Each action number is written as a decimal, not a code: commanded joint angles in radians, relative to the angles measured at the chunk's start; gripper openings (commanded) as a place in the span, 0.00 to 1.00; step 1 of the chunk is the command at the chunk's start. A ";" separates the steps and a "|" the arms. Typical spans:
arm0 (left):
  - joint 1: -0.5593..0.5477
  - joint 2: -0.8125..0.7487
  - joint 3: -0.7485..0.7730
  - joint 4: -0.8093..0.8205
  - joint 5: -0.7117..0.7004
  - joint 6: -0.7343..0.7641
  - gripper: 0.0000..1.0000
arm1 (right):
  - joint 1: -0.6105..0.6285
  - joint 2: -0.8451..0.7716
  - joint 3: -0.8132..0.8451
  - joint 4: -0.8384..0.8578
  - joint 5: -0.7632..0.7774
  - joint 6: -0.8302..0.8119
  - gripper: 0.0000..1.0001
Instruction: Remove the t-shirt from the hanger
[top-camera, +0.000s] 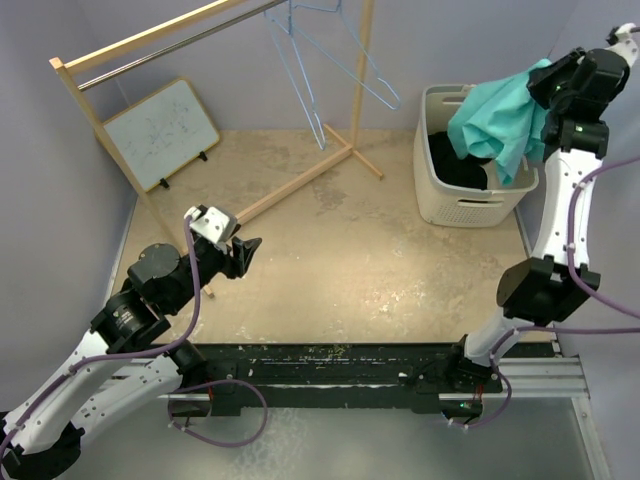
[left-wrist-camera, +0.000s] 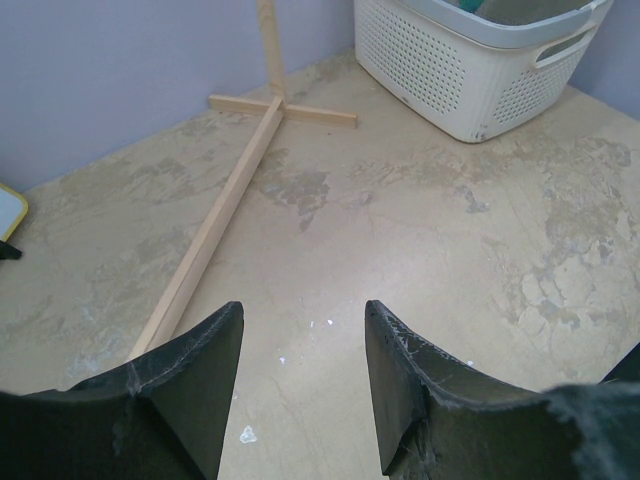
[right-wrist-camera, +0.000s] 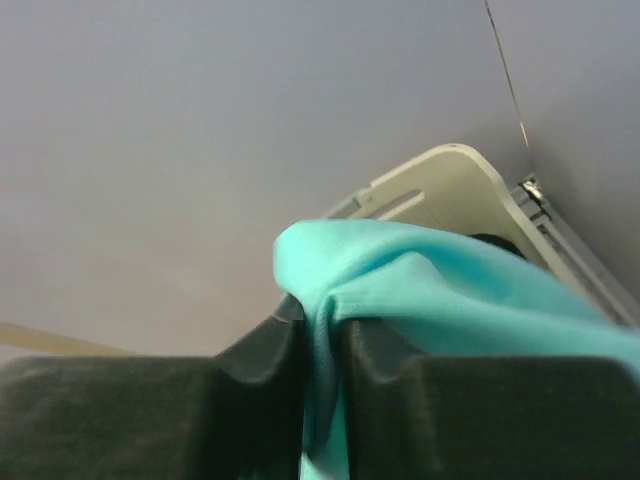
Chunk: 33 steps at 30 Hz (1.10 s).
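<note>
Faint marks on the whiteboard (top-camera: 162, 133), far left of the laundry basket (top-camera: 462, 208), are too small to read. The basket is cream perforated plastic with dark clothing (top-camera: 465, 168) inside. Directly above it hangs the bunched teal t-shirt (top-camera: 503, 115), between the right gripper's fingers as they start to open. Left of the basket, thin pale-blue wire hangers (top-camera: 318, 75) hang from the wooden rack (top-camera: 300, 182). Well left of it, the left gripper (left-wrist-camera: 303, 335) has its jaws apart.

The t-shirt (top-camera: 505, 115) hides part of the basket (top-camera: 450, 205); whiteboard (top-camera: 162, 133) marks are too small.
</note>
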 joint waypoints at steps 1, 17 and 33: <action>0.003 -0.008 0.001 0.042 0.007 -0.007 0.56 | 0.000 0.097 0.077 0.036 -0.126 -0.011 0.46; 0.003 0.008 0.002 0.042 0.000 -0.011 0.63 | 0.002 -0.293 -0.539 0.296 -0.577 -0.049 1.00; 0.007 0.065 0.025 0.031 -0.083 -0.058 0.99 | 0.051 -0.960 -1.161 0.206 -0.593 -0.160 1.00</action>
